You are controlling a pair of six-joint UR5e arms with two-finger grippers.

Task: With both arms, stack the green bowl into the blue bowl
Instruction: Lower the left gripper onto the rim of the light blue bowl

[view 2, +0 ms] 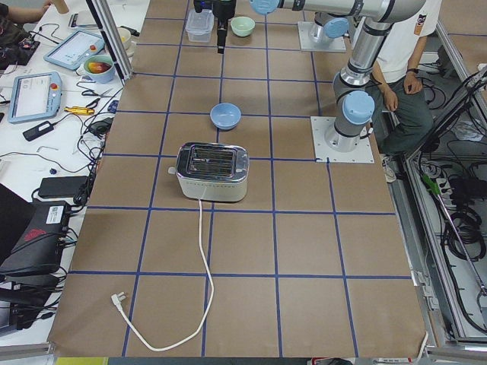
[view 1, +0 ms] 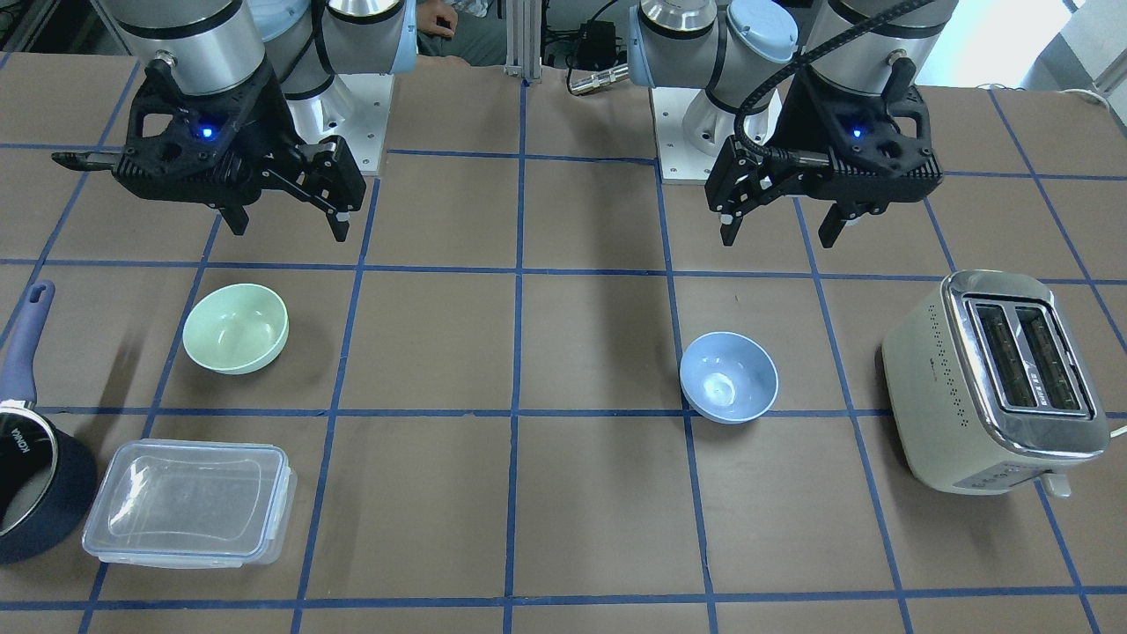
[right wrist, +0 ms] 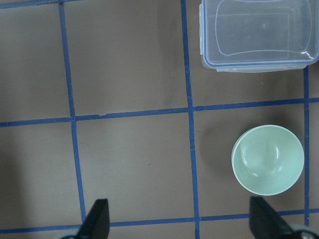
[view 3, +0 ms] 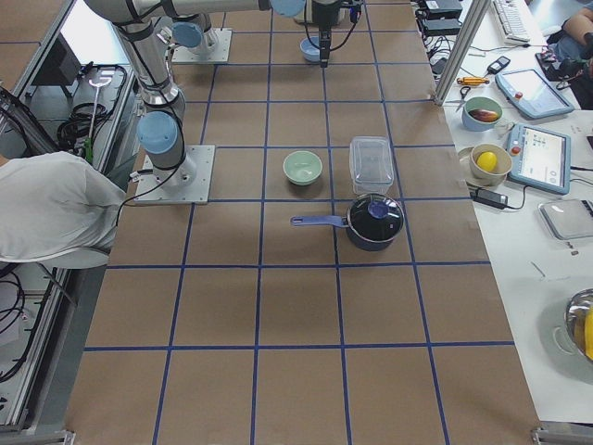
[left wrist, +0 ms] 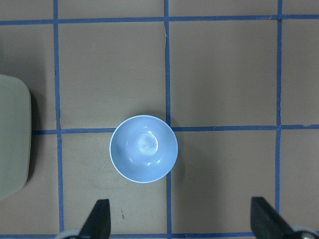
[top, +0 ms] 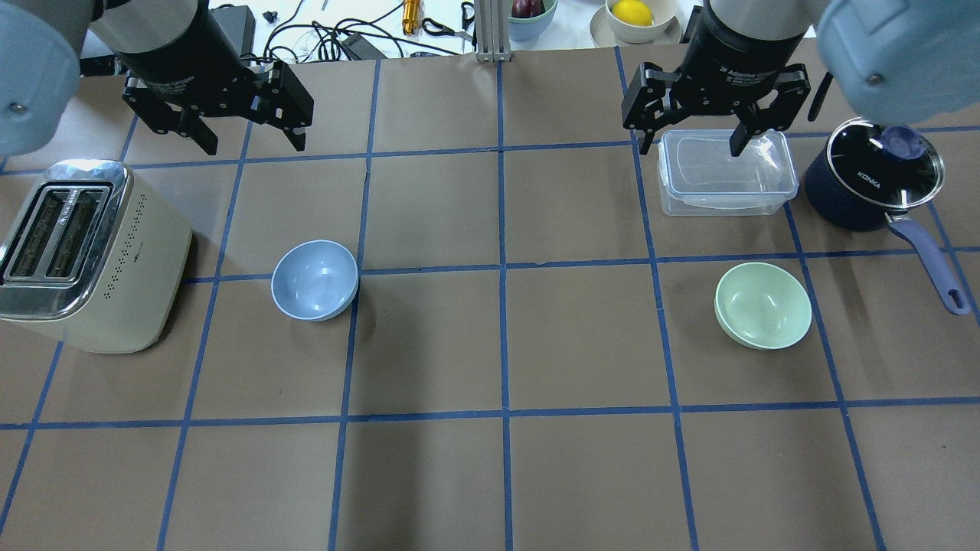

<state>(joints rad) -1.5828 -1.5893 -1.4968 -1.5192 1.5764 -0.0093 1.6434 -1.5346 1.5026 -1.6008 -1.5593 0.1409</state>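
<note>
The green bowl (view 1: 235, 328) stands upright and empty on the brown table; it also shows in the overhead view (top: 763, 304) and the right wrist view (right wrist: 267, 159). The blue bowl (view 1: 729, 376) stands upright and empty, well apart from it, in the overhead view (top: 315, 279) and the left wrist view (left wrist: 143, 148). My left gripper (top: 249, 141) is open and empty, raised above the table beyond the blue bowl. My right gripper (top: 693, 144) is open and empty, raised above the table.
A cream toaster (top: 76, 252) stands to the left of the blue bowl, its cord trailing over the table (view 2: 202, 251). A clear lidded container (top: 723, 172) and a dark navy saucepan (top: 873, 176) with a long handle stand beyond the green bowl.
</note>
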